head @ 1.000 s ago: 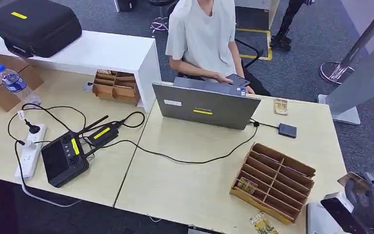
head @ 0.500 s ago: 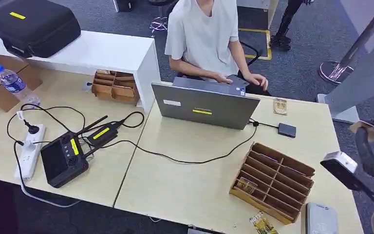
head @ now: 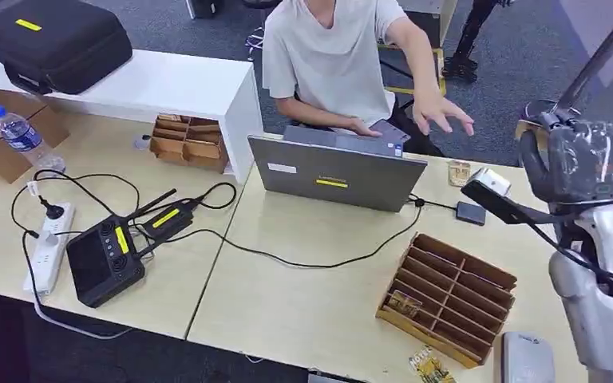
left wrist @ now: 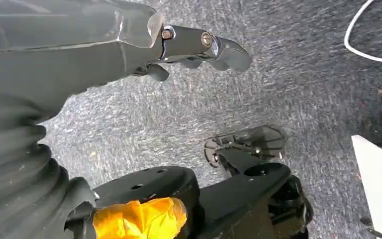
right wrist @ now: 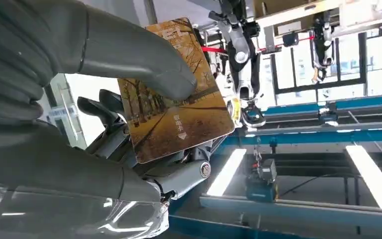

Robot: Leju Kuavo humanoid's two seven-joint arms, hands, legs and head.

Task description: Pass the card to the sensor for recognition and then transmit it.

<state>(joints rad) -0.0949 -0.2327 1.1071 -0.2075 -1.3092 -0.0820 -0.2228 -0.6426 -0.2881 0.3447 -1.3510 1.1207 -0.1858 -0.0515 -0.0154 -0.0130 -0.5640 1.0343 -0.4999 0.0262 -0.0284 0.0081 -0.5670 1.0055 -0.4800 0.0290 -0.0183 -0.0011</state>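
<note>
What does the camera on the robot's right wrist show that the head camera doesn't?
Only the right wrist view shows the card's printed face, an autumn tree scene, with the thumb pressing it against the fingers. Only the head view shows the table, the laptop, the wooden slotted tray and the person's hand reaching out. Both show the right hand raised and holding the card.
</note>
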